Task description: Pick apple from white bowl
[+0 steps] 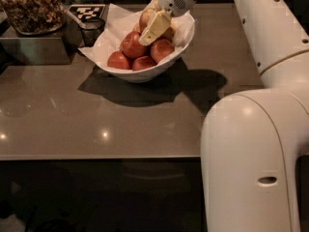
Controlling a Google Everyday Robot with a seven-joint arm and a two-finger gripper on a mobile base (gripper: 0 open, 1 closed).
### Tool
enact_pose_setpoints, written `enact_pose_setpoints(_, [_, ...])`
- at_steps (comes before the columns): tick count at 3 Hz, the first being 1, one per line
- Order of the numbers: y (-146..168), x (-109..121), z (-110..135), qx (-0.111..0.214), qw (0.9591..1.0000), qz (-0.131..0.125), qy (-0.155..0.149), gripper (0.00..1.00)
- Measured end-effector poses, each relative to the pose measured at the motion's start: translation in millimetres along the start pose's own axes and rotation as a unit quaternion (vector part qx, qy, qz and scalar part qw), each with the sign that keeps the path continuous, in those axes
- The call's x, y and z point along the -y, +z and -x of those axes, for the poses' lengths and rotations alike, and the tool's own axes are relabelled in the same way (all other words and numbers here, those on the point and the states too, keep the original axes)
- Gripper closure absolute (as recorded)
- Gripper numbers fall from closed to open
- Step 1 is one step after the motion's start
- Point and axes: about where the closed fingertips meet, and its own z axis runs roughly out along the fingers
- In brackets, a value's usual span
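The white bowl (145, 75), lined with crumpled white paper, stands at the back of the brown table. It holds several small dark red apples (133, 45). The big golden-yellow apple (145, 16) with an orange blush sits at the back of the pile. My gripper (151, 31) reaches down from the upper right into the bowl. It lies right against the golden apple's front and hides much of it. The apple still rests among the others in the bowl.
A clear container of brown nuts or granola (31, 6) stands at the back left. A small dark cup (91, 30) and a black-and-white tag (87, 11) sit beside the bowl. My white arm (251, 153) fills the right foreground. The table's front edge (96, 156) runs across the middle.
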Motion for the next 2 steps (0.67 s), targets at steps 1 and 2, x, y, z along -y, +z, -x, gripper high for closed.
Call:
enact_pose_setpoints(1, [2.5, -0.4, -0.1, 0.002, 1.0000, 0.001, -0.001, 0.59])
enact_pose_setpoints(2, [-2.0, -0.2, -1.2, 0.003, 1.0000, -0.004, -0.001, 0.82])
